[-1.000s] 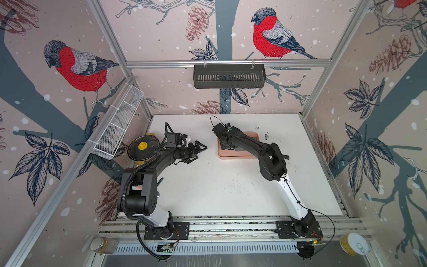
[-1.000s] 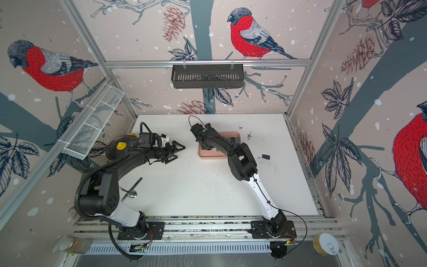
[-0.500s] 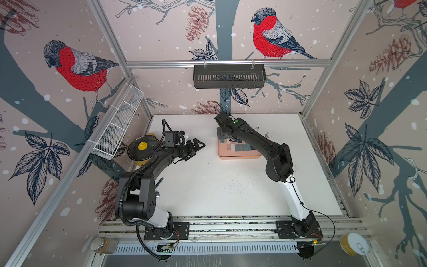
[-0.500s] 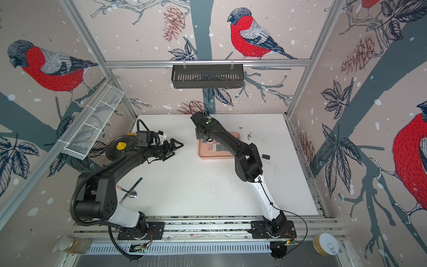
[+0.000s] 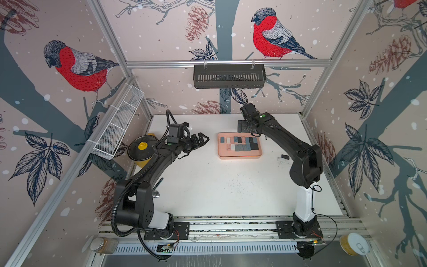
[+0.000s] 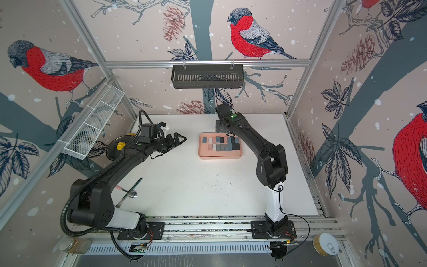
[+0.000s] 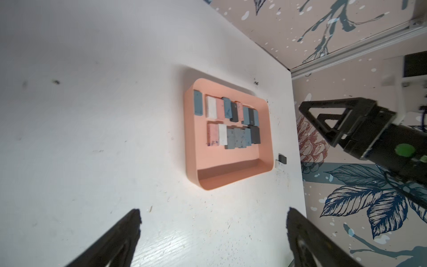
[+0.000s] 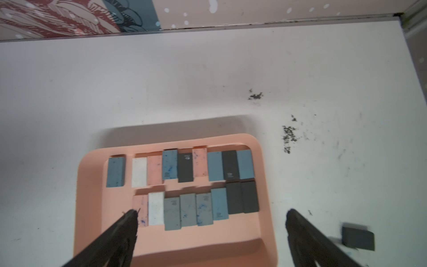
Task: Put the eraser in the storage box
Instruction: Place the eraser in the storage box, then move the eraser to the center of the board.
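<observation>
The right gripper (image 8: pixel 212 212) is held above the far side of the storage box (image 8: pixel 92 208). Its jaws are spread wide and nothing is between them. The right arm (image 5: pixel 288 141) is stretched forward from its base and bent at the elbow, with the wrist turned down toward the box. The left gripper (image 7: pixel 213 210) is kept to one side of the box, well apart from it and raised over the table (image 5: pixel 208 185). Its jaws are also parted and nothing is gripped. The left arm (image 5: pixel 157 166) is curved in a long arc.

The box is made of smooth salmon-pink plastic and is shallow, with rounded corners and a low rim. Inside it the erasers (image 8: pixel 188 209) are laid flat in two rows, most of them side against side. They are small matte blocks in blue, grey, black, white and pink, and some are marked with blue ink. One more black eraser (image 8: pixel 357 238) is seen on the table near the box, outside its rim.

The table is white and a little dirty, with dark crumbs (image 8: pixel 288 136) scattered near the box. The walls (image 5: pixel 161 34) are covered with paper printed with red-breasted birds (image 5: pixel 270 37) and pine cones (image 5: pixel 196 23).
</observation>
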### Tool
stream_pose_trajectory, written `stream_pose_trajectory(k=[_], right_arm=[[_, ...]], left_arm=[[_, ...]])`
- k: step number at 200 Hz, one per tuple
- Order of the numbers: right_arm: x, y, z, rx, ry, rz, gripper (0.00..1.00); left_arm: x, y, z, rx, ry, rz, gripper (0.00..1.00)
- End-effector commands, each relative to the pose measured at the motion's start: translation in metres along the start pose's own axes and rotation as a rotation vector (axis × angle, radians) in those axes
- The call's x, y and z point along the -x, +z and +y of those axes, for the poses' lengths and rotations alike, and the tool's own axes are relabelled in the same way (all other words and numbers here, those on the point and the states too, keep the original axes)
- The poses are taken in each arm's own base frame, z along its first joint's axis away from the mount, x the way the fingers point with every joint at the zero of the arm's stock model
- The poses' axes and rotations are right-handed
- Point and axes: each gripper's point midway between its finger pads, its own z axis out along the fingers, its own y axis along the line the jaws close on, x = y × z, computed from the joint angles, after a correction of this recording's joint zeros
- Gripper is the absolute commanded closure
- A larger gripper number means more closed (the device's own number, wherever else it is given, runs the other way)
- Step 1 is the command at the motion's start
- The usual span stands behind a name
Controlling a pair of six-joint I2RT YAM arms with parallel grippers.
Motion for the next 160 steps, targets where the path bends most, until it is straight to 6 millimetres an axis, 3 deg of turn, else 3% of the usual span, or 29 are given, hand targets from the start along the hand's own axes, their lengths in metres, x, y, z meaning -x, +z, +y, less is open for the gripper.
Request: stream_pose_trajectory(k=[1, 41, 92, 118, 160], right_arm=[[0.008, -0.008, -0.028, 0.011, 0.036, -0.037, 0.01], [-0.003, -0.011, -0.109, -0.043, 0.159, -0.041, 0.01], [-0.035, -0.001, -0.188, -0.106, 0.314, 0.004, 0.01], [-0.054, 0.012, -0.205, -0.102, 0.370, 0.028, 0.01], [-0.092, 0.044, -0.209, -0.093, 0.393, 0.130, 0.01]], left_arm=[[0.015, 0.001, -0.024, 0.021, 0.072, -0.046, 0.03], [0.022, 0.028, -0.084, -0.034, 0.196, -0.043, 0.02], [0.002, 0.079, -0.126, -0.098, 0.264, 0.048, 0.03], [-0.011, 0.096, -0.130, -0.118, 0.276, 0.083, 0.02], [-0.026, 0.107, -0.123, -0.141, 0.265, 0.111, 0.03]])
